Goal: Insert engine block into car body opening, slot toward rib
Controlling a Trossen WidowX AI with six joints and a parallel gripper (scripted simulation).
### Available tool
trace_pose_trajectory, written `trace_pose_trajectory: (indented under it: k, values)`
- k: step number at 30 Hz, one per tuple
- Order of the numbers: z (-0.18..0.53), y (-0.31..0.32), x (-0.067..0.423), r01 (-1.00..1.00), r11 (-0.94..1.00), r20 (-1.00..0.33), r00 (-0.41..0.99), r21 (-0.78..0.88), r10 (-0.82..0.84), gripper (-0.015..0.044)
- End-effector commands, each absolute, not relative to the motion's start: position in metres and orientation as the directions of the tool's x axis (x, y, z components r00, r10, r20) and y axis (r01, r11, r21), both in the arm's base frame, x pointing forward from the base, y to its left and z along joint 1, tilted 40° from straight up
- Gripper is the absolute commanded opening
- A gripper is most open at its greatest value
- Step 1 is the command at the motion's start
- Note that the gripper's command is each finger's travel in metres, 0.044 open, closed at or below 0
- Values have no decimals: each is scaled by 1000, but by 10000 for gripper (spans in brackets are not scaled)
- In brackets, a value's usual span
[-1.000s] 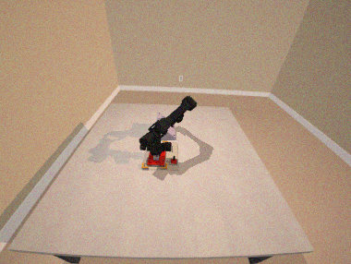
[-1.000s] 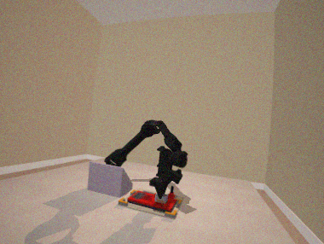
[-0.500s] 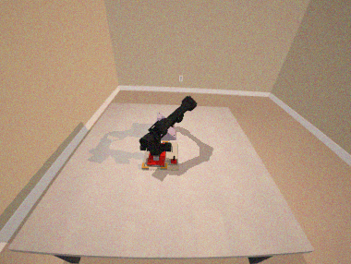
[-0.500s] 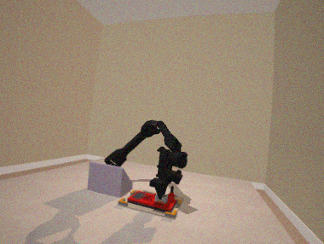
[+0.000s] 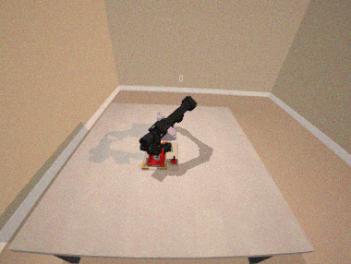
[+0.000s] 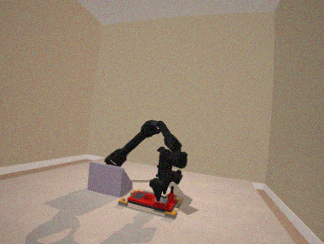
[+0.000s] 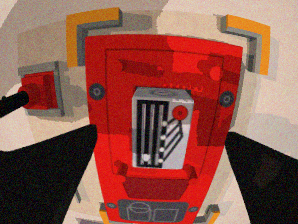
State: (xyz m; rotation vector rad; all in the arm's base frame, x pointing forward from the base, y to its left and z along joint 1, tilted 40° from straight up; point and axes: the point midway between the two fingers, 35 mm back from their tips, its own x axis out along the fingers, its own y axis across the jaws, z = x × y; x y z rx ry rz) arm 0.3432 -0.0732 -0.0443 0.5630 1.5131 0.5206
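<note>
The red car body (image 7: 113,83) (image 5: 152,161) (image 6: 142,199) lies flat on a pale base plate with orange corner marks. The grey engine block (image 7: 161,129), with dark ribs and a red knob, sits in the opening in the middle of the car body. My gripper (image 7: 162,136) (image 6: 161,197) (image 5: 159,154) is open, right over the block. Its dark fingers stand wide apart at the left and right of the wrist view, clear of the block.
A pale lilac wedge-shaped block (image 6: 107,179) (image 5: 168,129) stands just behind the base plate, under the arm. A small red piece (image 7: 40,90) sits in a grey holder at the right of the car body. The base plate (image 7: 162,23) has orange corners.
</note>
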Motion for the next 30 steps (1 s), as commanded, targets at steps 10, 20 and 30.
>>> trace_pose_trajectory:
  k: [10,20,30]
  values:
    - [-33,-81,343,31,769,-769,1,639,639,440]
    - [-32,-82,343,32,769,-769,1,639,639,309]
    - [-32,-82,343,32,769,-769,1,639,639,46]
